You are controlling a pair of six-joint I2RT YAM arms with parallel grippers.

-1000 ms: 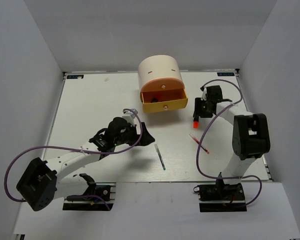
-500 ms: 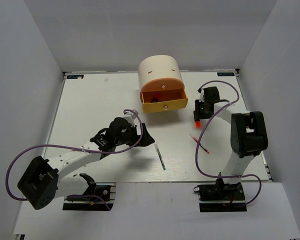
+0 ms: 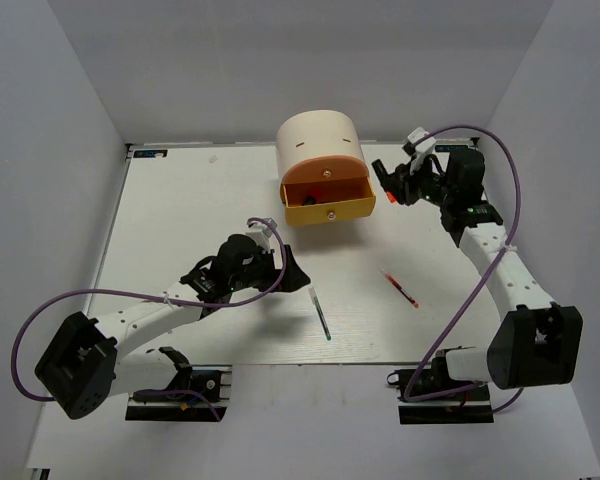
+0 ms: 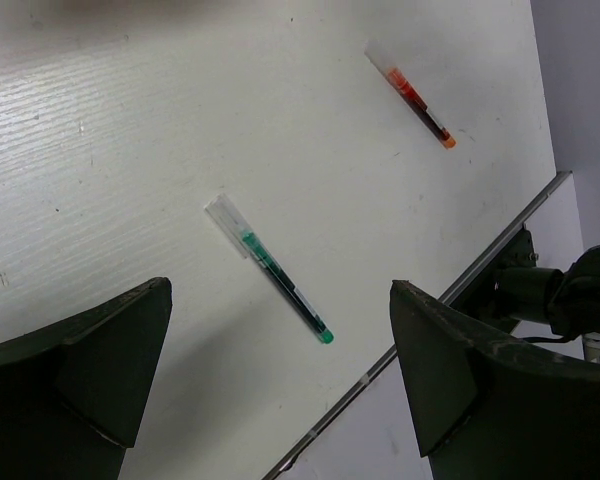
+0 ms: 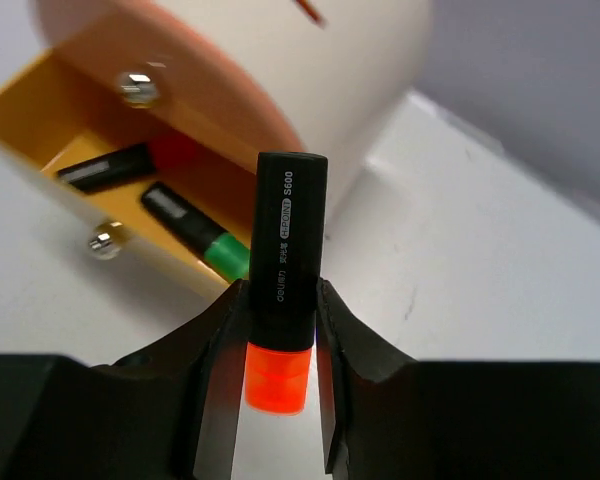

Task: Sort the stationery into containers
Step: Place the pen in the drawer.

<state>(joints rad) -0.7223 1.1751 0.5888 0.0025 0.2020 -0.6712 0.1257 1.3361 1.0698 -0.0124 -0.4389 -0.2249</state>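
The cream cabinet [image 3: 318, 135] stands at the back, its yellow lower drawer [image 3: 327, 211] pulled out and the orange upper drawer [image 3: 323, 163] shut. My right gripper [image 3: 392, 188] hovers just right of the drawer, shut on a black marker [image 5: 289, 235] with an orange end [image 5: 277, 376]. Inside the yellow drawer [image 5: 50, 100] lie a green-ended marker [image 5: 195, 232] and another black marker [image 5: 110, 167]. A thin dark pen [image 3: 320, 313] and a thin red pen [image 3: 401, 289] lie on the table. My left gripper [image 3: 290, 272] hangs open just left of the dark pen [image 4: 275, 275], holding nothing.
White table [image 3: 180, 220] enclosed by grey walls on three sides. The red pen [image 4: 417, 98] lies beyond the dark pen in the left wrist view, close to the table's front edge [image 4: 450, 300]. Both arms' purple cables loop over the table.
My right gripper closed on the orange-ended marker, lifted it off the table and carried it back and left, up beside the open yellow drawer. The left arm has barely moved.
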